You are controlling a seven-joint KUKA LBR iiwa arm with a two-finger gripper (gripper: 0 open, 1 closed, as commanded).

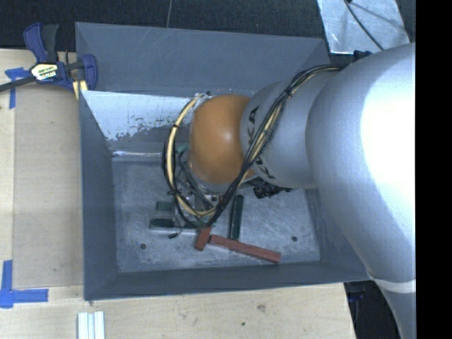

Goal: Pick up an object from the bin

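My gripper [188,205] hangs low over the middle of the bin floor, mostly hidden under the arm's cover and cables. Just below and right of it lies a reddish-brown flat stick with a thicker head [240,248], pointing toward the front right. A dark oblong bar [235,216] lies upright in the view, right of the gripper. Two small dark green pieces [163,215] sit close to its left side. Nothing can be seen held in the gripper.
The arm reaches in from the right and covers the bin's right and back parts. Bare floor shows at the front left and front right corners, bounded by the sloping bin walls.
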